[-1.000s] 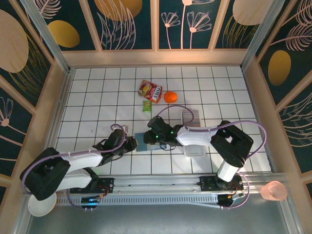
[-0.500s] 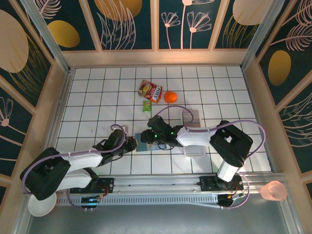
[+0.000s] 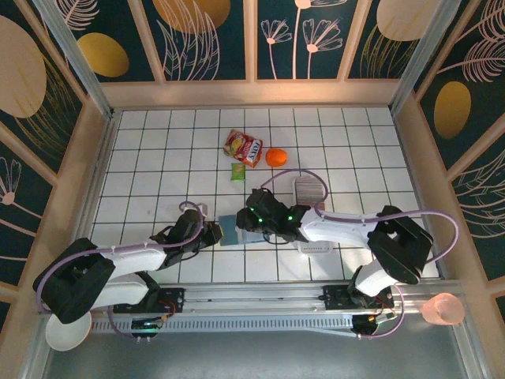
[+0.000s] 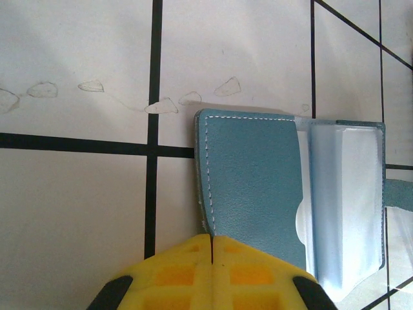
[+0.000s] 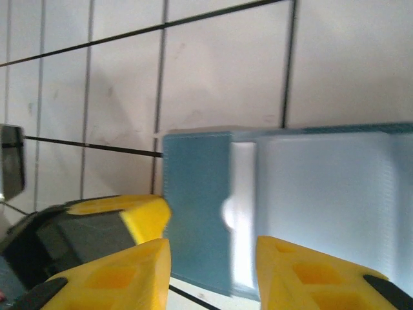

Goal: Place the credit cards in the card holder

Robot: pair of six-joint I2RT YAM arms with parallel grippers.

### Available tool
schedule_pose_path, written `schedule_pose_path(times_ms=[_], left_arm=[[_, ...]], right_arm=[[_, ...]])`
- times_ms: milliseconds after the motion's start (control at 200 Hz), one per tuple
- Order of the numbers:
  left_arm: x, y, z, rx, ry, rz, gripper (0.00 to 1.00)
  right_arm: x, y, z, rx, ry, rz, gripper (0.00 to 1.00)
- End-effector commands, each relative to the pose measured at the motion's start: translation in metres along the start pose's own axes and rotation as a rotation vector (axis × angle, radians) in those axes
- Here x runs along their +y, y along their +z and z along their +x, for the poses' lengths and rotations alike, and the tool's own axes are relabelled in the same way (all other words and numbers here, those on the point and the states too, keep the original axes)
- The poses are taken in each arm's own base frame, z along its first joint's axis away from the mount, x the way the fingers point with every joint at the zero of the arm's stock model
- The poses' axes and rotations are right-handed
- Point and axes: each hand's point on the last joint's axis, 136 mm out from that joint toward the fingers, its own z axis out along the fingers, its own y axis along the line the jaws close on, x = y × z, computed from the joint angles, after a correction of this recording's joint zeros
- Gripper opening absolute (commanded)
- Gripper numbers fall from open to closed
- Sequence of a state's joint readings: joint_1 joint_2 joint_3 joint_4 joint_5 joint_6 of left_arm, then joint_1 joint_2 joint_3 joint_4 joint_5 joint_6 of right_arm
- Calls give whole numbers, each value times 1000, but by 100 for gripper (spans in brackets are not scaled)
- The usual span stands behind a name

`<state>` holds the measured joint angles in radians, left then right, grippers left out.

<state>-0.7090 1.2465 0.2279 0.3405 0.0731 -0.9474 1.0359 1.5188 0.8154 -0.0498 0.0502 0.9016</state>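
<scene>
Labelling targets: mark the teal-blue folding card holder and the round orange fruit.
teal-blue folding card holder point(image 4: 251, 187): left wrist view, stitched outer flap.
round orange fruit point(image 3: 275, 157): top external view, its centre.

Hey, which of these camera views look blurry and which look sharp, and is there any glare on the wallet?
Left wrist view: crisp, and the white stitching on the card holder reads clearly, with a pale sheen washing out its clear pocket. Right wrist view: soft and smeared, the card holder's edges fuzzy. Top external view: sharp and evenly lit, no hard shadows.
</scene>
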Motion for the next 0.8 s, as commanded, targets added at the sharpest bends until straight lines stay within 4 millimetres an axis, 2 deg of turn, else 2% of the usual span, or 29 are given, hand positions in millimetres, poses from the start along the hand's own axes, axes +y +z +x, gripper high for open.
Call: schedule_pose_path(times_ms=[0, 115, 365, 576, 796], left_arm=[[3, 0, 7, 26, 1, -2, 4], [2, 0, 7, 25, 0, -2, 5], [2, 1, 7, 30, -4, -1, 5], [1, 0, 7, 29, -5, 3, 5], [1, 1, 8, 31, -6, 6, 5]], right_arm=[[-44, -4, 15, 9, 30, 151, 39], [-50, 0, 22, 27, 28, 164, 40], [-43, 12, 25, 54, 14, 145, 40], [-53, 15, 34, 81, 2, 187, 41], [-44, 22, 38, 98, -11, 167, 42]])
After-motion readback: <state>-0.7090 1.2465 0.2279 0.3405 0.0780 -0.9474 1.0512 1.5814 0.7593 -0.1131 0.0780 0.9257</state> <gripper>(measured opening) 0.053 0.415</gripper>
